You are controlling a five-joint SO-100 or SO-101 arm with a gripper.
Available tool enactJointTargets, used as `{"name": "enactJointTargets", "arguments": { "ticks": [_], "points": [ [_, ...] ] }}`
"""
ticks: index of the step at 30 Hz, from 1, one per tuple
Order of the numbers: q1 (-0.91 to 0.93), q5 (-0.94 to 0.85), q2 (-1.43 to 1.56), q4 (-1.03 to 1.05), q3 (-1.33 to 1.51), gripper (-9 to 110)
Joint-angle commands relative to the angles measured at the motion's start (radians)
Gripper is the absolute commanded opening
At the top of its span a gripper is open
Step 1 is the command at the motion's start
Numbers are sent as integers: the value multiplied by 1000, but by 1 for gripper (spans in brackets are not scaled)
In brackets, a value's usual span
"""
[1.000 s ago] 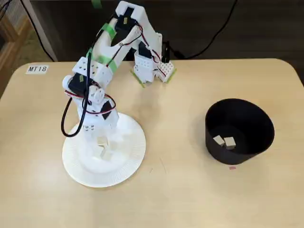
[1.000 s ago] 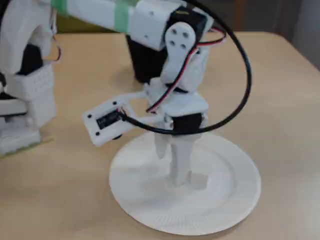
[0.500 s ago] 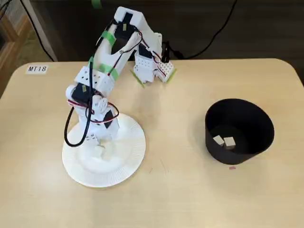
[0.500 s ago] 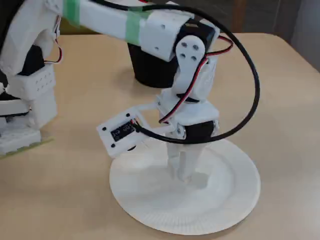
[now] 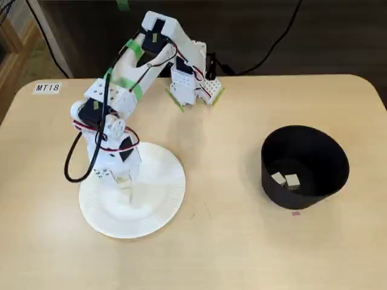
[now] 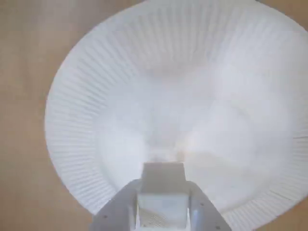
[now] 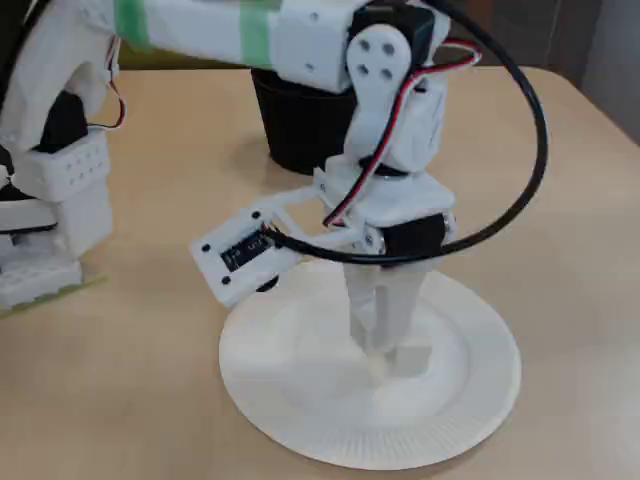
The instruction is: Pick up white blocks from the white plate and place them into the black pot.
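The white plate (image 5: 163, 199) lies at the table's left. My gripper (image 5: 125, 184) points down over its middle. In the wrist view the plate (image 6: 96, 96) fills the frame, and one white block (image 6: 163, 172) sits squeezed between the two fingers of the gripper (image 6: 163, 187), which is shut on it. From the side, the gripper (image 7: 378, 350) reaches down to the plate (image 7: 300, 400), and another white block (image 7: 412, 360) lies just beside the fingertips. The black pot (image 5: 329, 151) stands far to the right with two blocks (image 5: 285, 179) inside. It also shows behind the arm as the pot (image 7: 300, 130).
The arm's base (image 5: 193, 84) is clamped at the table's back edge, with black cables trailing behind it. An "MT18" label (image 5: 47, 87) is stuck at the back left corner. A small pink mark (image 5: 295, 212) sits in front of the pot.
The arm barely moved and stayed over the plate. The fingers, apart a second ago, now stand together on a block.
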Motion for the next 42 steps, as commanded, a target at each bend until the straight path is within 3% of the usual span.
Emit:
{"name": "enactJointTargets", "arguments": {
  "ticks": [1,8,18,22,28,42],
  "points": [
    [28,-51,152,14,-89,-2],
    [-149,-357,167,-32,-416,-2],
    [-755,-836,201,-101,-816,-2],
    [-951,-830,225,17,-798,-2],
    [-1147,-726,353,15,-364,-2],
    [-1218,-709,161,9,-183,-2]
  ]
}}
